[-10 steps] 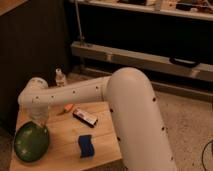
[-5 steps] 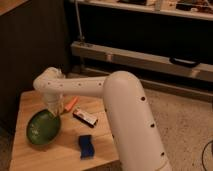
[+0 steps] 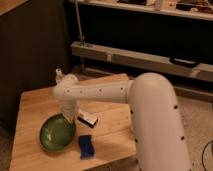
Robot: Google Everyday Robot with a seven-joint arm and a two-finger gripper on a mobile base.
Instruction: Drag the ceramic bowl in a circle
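- The ceramic bowl sits just left of the counter's middle.
- The gripper reaches down at the bowl's back rim; its hold cannot be told.
- A blue sponge lies by the front edge.

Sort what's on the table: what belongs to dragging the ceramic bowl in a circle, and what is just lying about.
For the job:
- ceramic bowl, green, on the wooden table
- gripper, low at the bowl's far rim

Lying about:
- blue sponge, close beside the bowl
- small packet, next to the gripper
- bottle, behind the arm
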